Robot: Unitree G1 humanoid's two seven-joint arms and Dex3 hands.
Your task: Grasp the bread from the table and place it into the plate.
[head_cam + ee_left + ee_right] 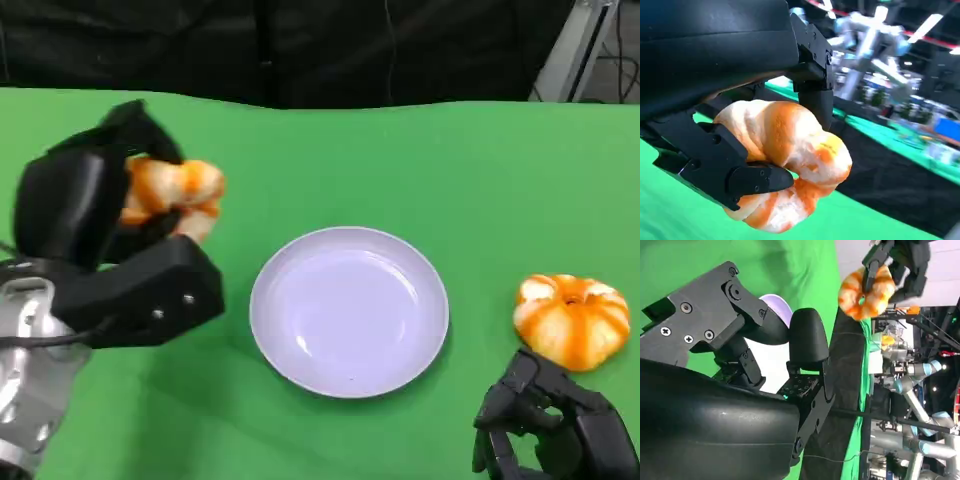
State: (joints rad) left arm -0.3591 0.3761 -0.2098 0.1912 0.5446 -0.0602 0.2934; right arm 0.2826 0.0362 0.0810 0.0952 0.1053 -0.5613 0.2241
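At the left we see our left hand (pixel 110 240) raised off the desk (pixel 400 160), its black fingers (pixel 740 175) clamped around the bread (pixel 175 195). The bread is a plump, knotted roll, pale cream with glossy orange stripes, and it sits between the fingers above the green surface, left of the plate (pixel 349 310) and not over it. The plate is round, shallow and pale lilac, lying bare in the middle of the desk. To its right a second bread roll (pixel 572 318) of the same orange-and-cream look rests on the desk. Just beside it, at the near right, our right hand (pixel 555 425) hovers low with fingers curled in, holding nothing. The desk is covered in bright green cloth; beyond its far edge hangs a dark backdrop (pixel 300 45).
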